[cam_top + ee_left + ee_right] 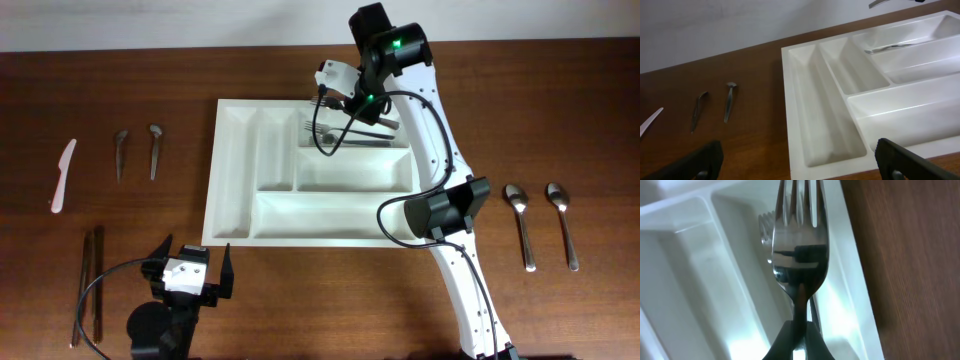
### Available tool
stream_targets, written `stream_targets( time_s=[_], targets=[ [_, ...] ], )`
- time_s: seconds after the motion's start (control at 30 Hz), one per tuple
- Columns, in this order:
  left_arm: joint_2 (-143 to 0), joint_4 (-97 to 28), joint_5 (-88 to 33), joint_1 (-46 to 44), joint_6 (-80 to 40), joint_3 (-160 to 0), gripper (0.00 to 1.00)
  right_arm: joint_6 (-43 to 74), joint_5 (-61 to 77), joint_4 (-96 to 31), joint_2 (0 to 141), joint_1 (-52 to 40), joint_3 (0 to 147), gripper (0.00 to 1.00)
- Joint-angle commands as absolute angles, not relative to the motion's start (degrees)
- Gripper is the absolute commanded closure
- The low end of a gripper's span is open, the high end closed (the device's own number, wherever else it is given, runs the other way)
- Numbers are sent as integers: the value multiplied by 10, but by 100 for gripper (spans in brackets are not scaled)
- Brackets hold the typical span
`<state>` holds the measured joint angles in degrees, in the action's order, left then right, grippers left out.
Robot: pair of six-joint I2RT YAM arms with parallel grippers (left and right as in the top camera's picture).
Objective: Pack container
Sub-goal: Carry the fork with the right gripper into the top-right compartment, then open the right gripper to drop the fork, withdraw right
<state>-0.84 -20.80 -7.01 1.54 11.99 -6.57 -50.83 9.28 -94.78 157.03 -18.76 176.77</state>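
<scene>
Overhead, right arm (437, 140) stretches over the container (235, 185), right fingers (777, 347) pinching a fork (797, 255); left fingers (227, 270) spread.

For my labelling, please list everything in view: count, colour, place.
white plastic cutlery tray: one, white, centre
metal fork in tray: one seen, silver, top long compartment
held metal fork: one, silver, over that compartment
large metal spoons: two, silver, tray's right
small metal utensils: two, silver, tray's left
white plastic knife: one, white, far left
long dark utensils: two, dark, front left
wooden table: one, brown, underneath
left tool: one, black, open
right tool: one, black, gripping held fork
</scene>
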Motion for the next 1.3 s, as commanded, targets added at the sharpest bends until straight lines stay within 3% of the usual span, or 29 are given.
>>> stream_targets(
  time_s=[0.0, 0.37, 0.97, 1.27],
  targets=[
    [-4, -208, -66, 18, 127, -63, 1, -548, 111, -952, 1541, -184, 1757, 96],
    [-4, -208, -66, 18, 127, -63, 1, -585, 121, -923, 1541, -171, 1670, 96],
    [-4, -208, -66, 18, 127, -63, 1, -582, 132, -888, 1542, -172, 1653, 94],
    [-4, -208, -66, 18, 127, -63, 1, -582, 131, -885, 1550, -172, 1648, 83]
  ],
)
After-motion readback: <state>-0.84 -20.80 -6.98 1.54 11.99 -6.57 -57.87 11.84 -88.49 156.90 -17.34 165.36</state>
